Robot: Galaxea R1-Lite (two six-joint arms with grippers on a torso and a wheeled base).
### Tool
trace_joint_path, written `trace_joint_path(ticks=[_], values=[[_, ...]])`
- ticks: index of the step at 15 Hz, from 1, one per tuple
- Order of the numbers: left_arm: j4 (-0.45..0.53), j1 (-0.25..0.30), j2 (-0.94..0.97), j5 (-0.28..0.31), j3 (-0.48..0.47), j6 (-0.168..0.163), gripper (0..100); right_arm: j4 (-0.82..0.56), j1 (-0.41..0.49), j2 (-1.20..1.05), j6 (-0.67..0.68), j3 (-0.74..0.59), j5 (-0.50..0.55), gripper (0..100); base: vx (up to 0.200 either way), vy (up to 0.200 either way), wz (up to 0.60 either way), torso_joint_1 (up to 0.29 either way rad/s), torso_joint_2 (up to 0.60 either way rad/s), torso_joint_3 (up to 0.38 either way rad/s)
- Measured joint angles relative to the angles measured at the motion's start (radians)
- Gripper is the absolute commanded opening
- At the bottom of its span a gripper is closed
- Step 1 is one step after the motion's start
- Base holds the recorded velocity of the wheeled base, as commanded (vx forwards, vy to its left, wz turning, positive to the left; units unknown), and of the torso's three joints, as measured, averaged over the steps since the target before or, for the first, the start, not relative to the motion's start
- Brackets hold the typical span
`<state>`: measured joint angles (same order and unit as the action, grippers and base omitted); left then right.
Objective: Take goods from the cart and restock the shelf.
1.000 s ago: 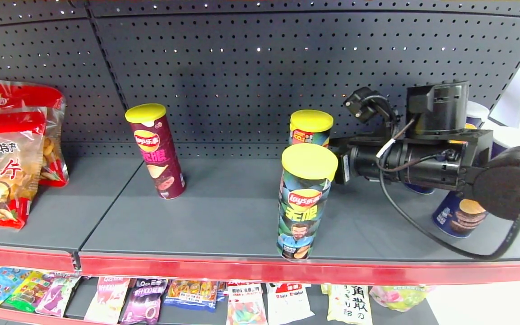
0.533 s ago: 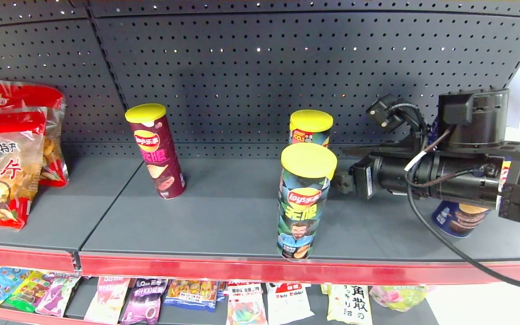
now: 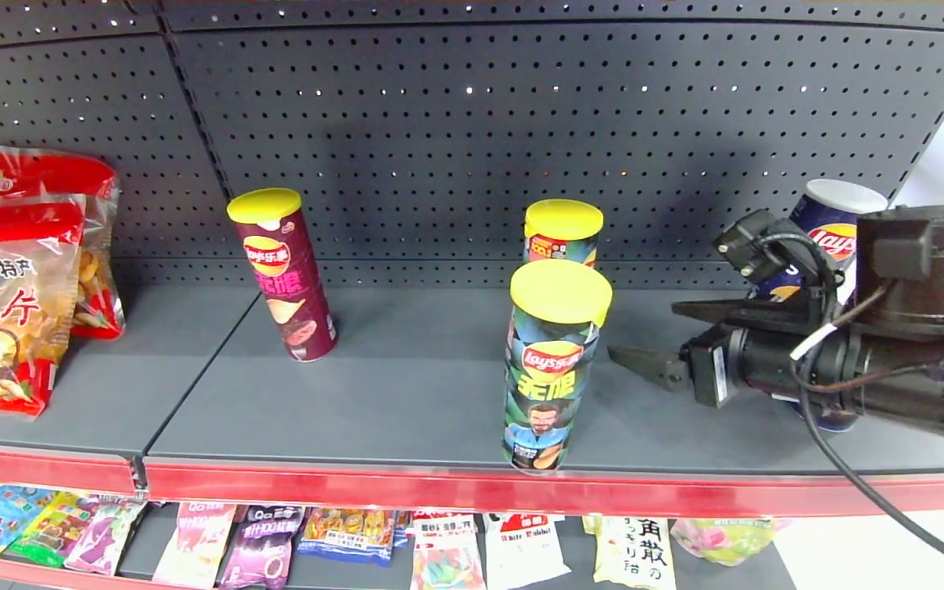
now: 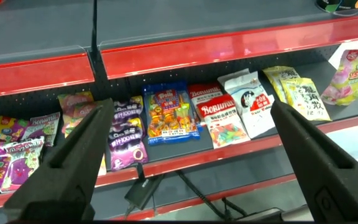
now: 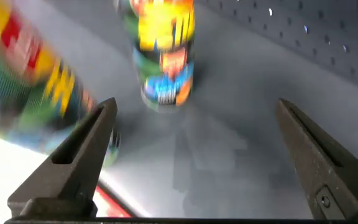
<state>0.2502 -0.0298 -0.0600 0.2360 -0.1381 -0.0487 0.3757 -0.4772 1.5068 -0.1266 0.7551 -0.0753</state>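
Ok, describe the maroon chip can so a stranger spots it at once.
Start at the grey upper shelf with the red front edge. Right of the red snack bags, one yellow-lidded can stands alone. It is the only maroon one.

In the head view, the rear can [image 3: 564,232] shows only its top; the rest hides behind the front can [image 3: 558,360] at its 6 o'clock; the right arm [image 3: 849,369] masks the blue can [image 3: 837,221] below; the red snack bag [image 3: 5,303] is cut off at 9 o'clock; the right wrist view's smeared can [image 5: 163,50] and streaked shape [image 5: 36,81] are unreadable.
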Motion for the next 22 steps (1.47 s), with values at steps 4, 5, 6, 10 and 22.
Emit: trace_joint_path(ticks=[4, 5, 6, 10, 22], values=[[0.001, -0.002, -0.006, 0.000, -0.001, 0.000, 100, -0.002, -0.003, -0.161, -0.002, -0.143, 0.007, 100, 0.000, 0.000, 0.00, 0.000, 0.00, 0.000], [0.001, -0.002, -0.012, -0.002, -0.007, 0.000, 100, -0.003, -0.004, -0.218, -0.001, -0.189, 0.006, 100, 0.000, 0.000, 0.00, 0.000, 0.00, 0.000], [0.001, -0.002, -0.026, -0.004, -0.014, 0.000, 100, -0.003, -0.004, -0.276, 0.000, -0.232, 0.006, 100, 0.000, 0.000, 0.00, 0.000, 0.00, 0.000], [-0.020, -0.001, -0.173, -0.007, -0.096, -0.001, 100, -0.012, 0.036, -0.542, 0.020, -0.389, 0.060, 100, 0.000, 0.000, 0.00, 0.000, 0.00, 0.000], [-0.271, -0.025, -0.657, -0.006, -0.186, -0.077, 100, -0.493, 0.375, -1.017, -0.012, -0.390, 0.187, 100, 0.000, 0.000, 0.00, 0.000, 0.00, 0.000]])
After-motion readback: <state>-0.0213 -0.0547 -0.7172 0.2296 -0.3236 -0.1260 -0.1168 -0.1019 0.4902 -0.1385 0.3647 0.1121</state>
